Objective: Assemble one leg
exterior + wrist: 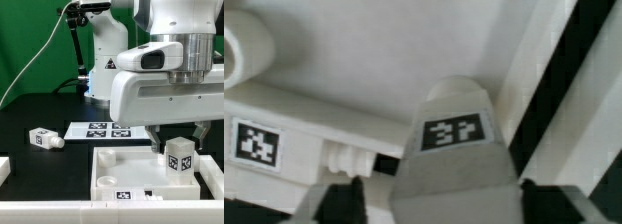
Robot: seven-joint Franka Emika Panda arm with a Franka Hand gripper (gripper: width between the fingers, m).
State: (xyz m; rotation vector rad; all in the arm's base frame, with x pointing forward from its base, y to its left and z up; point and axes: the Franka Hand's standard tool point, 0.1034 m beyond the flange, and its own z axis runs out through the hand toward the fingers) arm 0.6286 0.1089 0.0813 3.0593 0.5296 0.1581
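Observation:
In the exterior view my gripper [182, 141] is closing on a leg [181, 160], a stubby white post with a black-and-white tag, upright over the right part of the large white panel [118, 163]. I cannot tell whether the leg touches the panel. In the wrist view the leg [452, 140] runs out between my dark fingers [342, 201], above the panel [349, 100], with my gripper [446, 203] closing around it. A second leg [42, 138] lies on its side on the black table at the exterior view's left.
The marker board [104, 129] lies flat behind the panel. White rails run along the table's front [60, 208] and left edge [3, 170]. The panel shows a round corner hole [239, 45] in the wrist view.

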